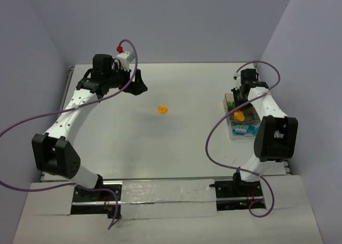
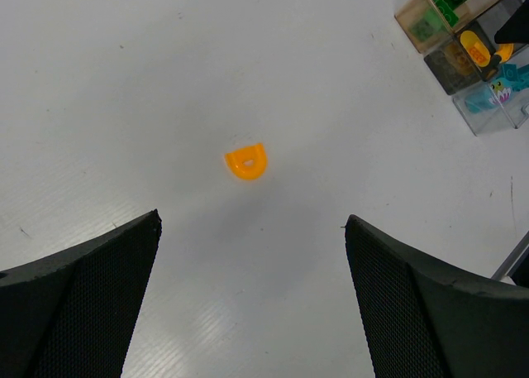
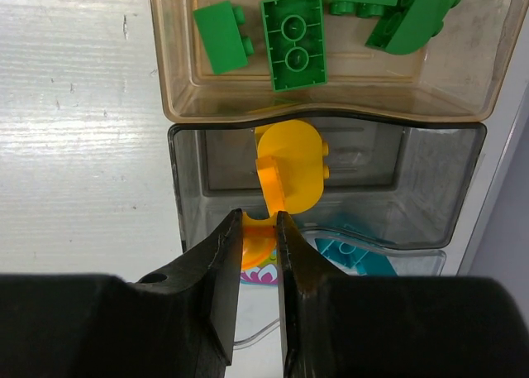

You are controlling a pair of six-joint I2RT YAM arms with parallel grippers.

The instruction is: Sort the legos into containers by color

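Right wrist view showed your right tool [image 3: 258,229] clamped on an orange lego [image 3: 291,167], holding it over the smoky grey box [image 3: 188,192] in the middle of the row. Green legos [image 3: 292,40] lay in the tan box [image 3: 178,105] adjoining it, and a teal lego [image 3: 351,254] sat in the clear box [image 2: 489,120] on the other side. Your left tool [image 2: 252,221] hung with its fingers spread wide above the counter [image 2: 165,64], where a half-round orange lego [image 2: 246,161] lay well apart from the boxes.
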